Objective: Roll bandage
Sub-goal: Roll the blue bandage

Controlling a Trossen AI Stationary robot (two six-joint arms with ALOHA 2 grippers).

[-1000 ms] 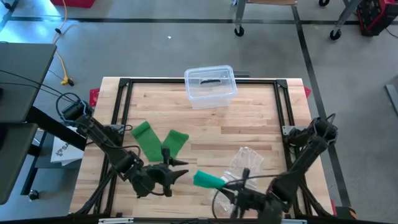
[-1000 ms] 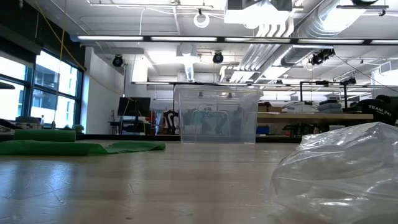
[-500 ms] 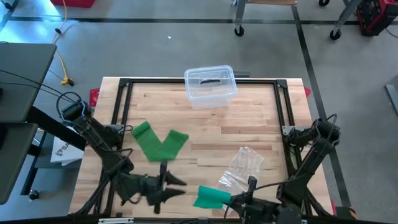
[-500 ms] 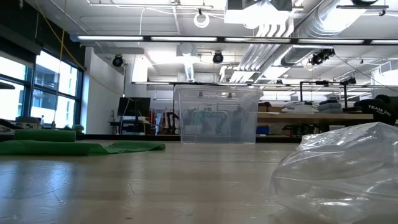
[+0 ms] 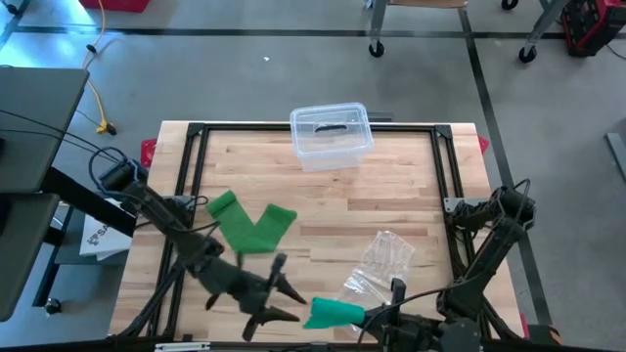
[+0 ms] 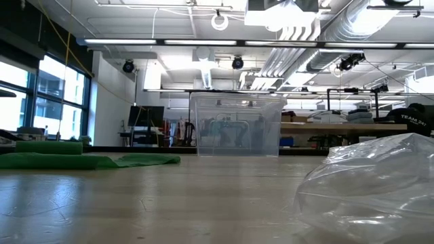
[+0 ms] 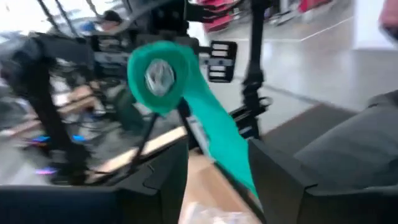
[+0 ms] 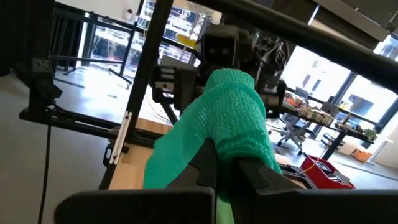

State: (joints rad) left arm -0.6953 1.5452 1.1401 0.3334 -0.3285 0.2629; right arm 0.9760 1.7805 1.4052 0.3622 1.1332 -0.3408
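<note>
My left gripper (image 5: 279,293) sits high over the near edge of the table (image 5: 391,186), its 2 fingers spread wide, holding nothing and pointing at the green roll (image 5: 333,313) just beside it. Behind it a flat green bandage strip (image 5: 249,223) lies bent in a V on the wood. From my left wrist the roll (image 7: 158,74) fills the middle, blurred, with a loose tail hanging from it. My right gripper (image 5: 377,318) is mostly cut off at the frame's lower edge; its fingers pinch the roll (image 8: 233,118) (the wrist view shows it pressed between them). Right of the roll lies a crumpled clear plastic bag (image 5: 381,259), and a clear plastic bin (image 5: 331,135) stands at the far edge. The table-level camera sees neither arm, only the strip (image 6: 88,161), bin (image 6: 236,125), bag (image 6: 369,183), and a workshop with large windows beyond.
</note>
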